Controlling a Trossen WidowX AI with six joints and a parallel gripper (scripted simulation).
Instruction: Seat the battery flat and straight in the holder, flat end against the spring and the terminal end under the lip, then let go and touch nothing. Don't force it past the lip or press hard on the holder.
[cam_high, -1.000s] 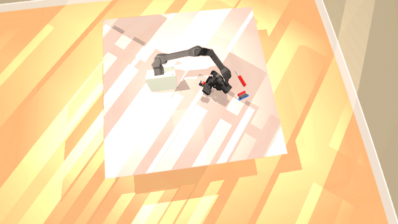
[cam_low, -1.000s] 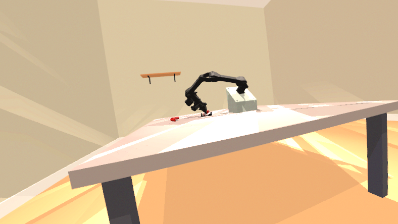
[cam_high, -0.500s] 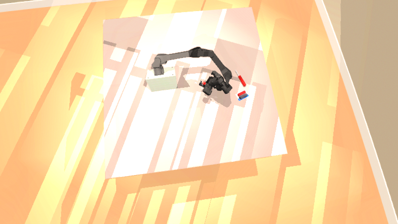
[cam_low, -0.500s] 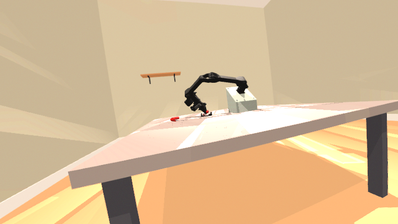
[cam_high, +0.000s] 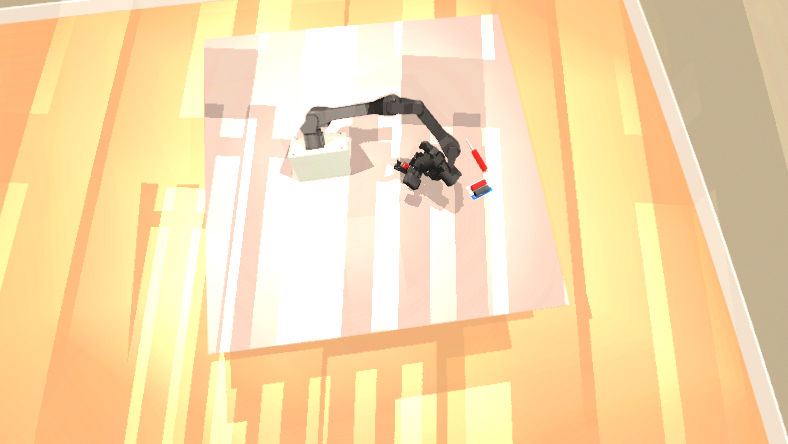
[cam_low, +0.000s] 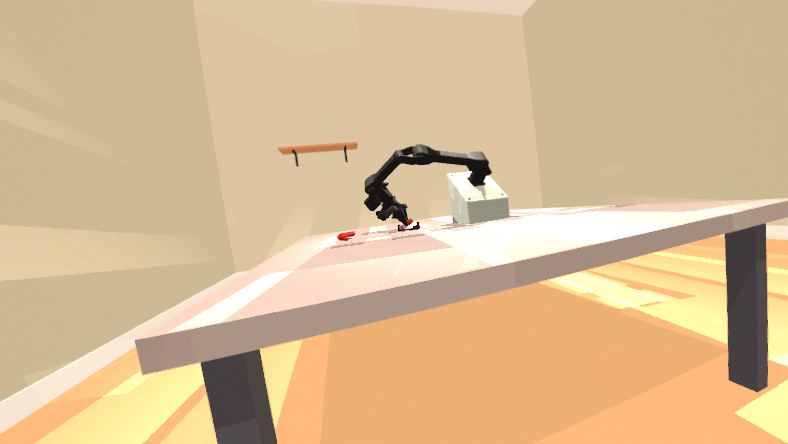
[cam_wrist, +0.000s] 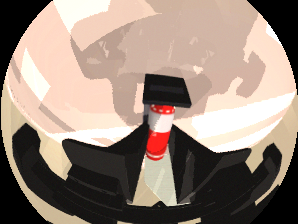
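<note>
The red and white battery (cam_high: 405, 166) (cam_low: 409, 222) (cam_wrist: 161, 131) is between the fingers of my gripper (cam_wrist: 158, 125), which is shut on it. In the wrist view its far end meets the lower edge of the black end wall of the holder (cam_high: 397, 164) (cam_low: 416, 226) (cam_wrist: 167, 91). No spring shows between them. The near end of the battery shows low between the fingers. The fingers hide most of the holder's sides and its near end, so I cannot tell whether the battery lies flat or where the lip is.
A red screwdriver (cam_high: 479, 160) lies on the table (cam_high: 308, 264) beyond the arm. Near it are a red cylinder (cam_high: 478, 185) and a grey cylinder (cam_high: 481, 190) beside a blue edge. The arm's pale base box (cam_high: 321, 163) (cam_low: 488, 209) stands on the holder's other side.
</note>
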